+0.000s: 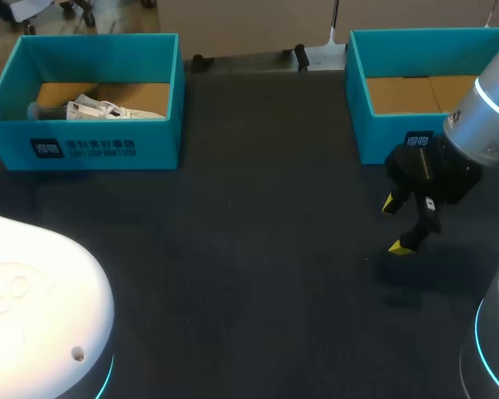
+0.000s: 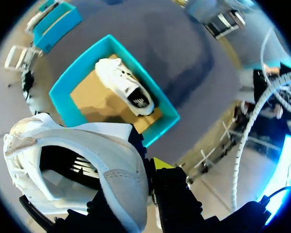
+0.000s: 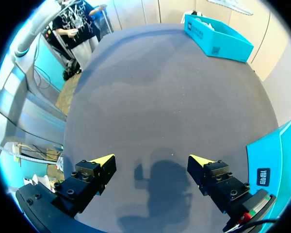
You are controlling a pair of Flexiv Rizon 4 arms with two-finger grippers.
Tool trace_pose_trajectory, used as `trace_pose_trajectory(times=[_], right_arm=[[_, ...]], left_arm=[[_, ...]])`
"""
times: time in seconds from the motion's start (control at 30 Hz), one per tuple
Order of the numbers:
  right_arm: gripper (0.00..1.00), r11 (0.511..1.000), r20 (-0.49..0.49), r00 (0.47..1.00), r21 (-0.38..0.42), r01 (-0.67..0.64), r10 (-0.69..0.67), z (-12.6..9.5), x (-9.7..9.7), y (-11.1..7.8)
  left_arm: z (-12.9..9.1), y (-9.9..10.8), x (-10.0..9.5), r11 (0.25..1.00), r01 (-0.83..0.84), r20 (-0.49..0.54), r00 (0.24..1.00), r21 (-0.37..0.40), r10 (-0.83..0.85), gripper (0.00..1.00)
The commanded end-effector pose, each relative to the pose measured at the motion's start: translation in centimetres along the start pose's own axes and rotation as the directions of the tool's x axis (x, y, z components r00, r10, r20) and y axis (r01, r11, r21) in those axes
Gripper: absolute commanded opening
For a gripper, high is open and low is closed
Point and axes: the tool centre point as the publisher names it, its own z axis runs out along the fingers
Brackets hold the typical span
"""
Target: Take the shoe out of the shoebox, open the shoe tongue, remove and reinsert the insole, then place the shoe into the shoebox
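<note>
Left gripper [image 2: 144, 174]: grasping the held shoe [image 2: 114, 170]. One yellow tip shows against the shoe's heel side; the other is hidden behind the shoe.
Held shoe: white, its opening turned toward the wrist camera, off any surface and high above the left shoebox [image 2: 77, 60]. It cannot be made out in the head view.
Left shoebox: teal, at the far left of the table [image 1: 249, 249], with a brown cardboard floor.
Boxed shoe [image 1: 96, 108]: a second white shoe, standing upright on the floor of the left shoebox, toward the box's left end.
Right gripper [image 1: 394, 224]: released, fingers spread wide with nothing between them. It hangs over bare table on the right, just nearer than the right shoebox [image 1: 381, 137].
Right gripper, wrist view [image 3: 151, 160]: both yellow tips clear of any object, with dark table surface and the gripper's shadow below.
Right shoebox: teal, at the far right, showing only its cardboard floor.
</note>
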Motion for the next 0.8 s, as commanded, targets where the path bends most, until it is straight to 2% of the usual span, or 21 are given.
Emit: trace_pose_trajectory(times=[0.03,0.07,0.1,0.23,0.3,0.4,0.5,0.57,0.8], right_arm=[[1.0,1.0,0.002,1.0,0.003,-0.001,0.001,0.0,0.1,0.0],[1.0,1.0,0.002,1.0,0.003,-0.001,0.001,0.0,0.1,0.0],[1.0,1.0,0.002,1.0,0.003,-0.001,0.001,0.0,0.1,0.0],[1.0,1.0,0.002,1.0,0.003,-0.001,0.001,0.0,0.1,0.0],[1.0,1.0,0.002,1.0,0.003,-0.001,0.001,0.0,0.1,0.0],[1.0,1.0,0.002,1.0,0.003,-0.001,0.001,0.0,0.1,0.0],[1.0,1.0,0.002,1.0,0.003,-0.001,0.001,0.0,0.1,0.0],[1.0,1.0,0.002,1.0,0.003,-0.001,0.001,0.0,0.1,0.0],[1.0,1.0,0.002,1.0,0.003,-0.001,0.001,0.0,0.1,0.0]], left_arm=[[0.1,-1.1,1.1,0.967,-0.226,0.09,0.967,-0.116,0.237,0.0],[0.4,-0.8,0.7,0.964,-0.259,0.113,0.958,-0.064,0.264,0.0],[0.5,-0.5,0.5,0.954,-0.296,0.126,0.945,-0.051,0.301,0.0],[1.4,0.9,-0.2,0.889,-0.452,0.13,0.88,-0.074,0.457,0.0],[1.8,1.5,-0.4,0.85,-0.509,0.102,0.846,-0.137,0.523,0.0],[2.2,1.9,-0.5,0.821,-0.548,0.098,0.818,-0.162,0.566,0.0],[2.6,2.2,-0.7,0.773,-0.621,0.098,0.767,-0.131,0.634,0.0],[2.8,2.6,-0.9,0.751,-0.646,0.042,0.753,-0.14,0.656,0.0],[2.8,2.6,-0.9,0.751,-0.646,0.042,0.753,-0.14,0.656,0.0]])
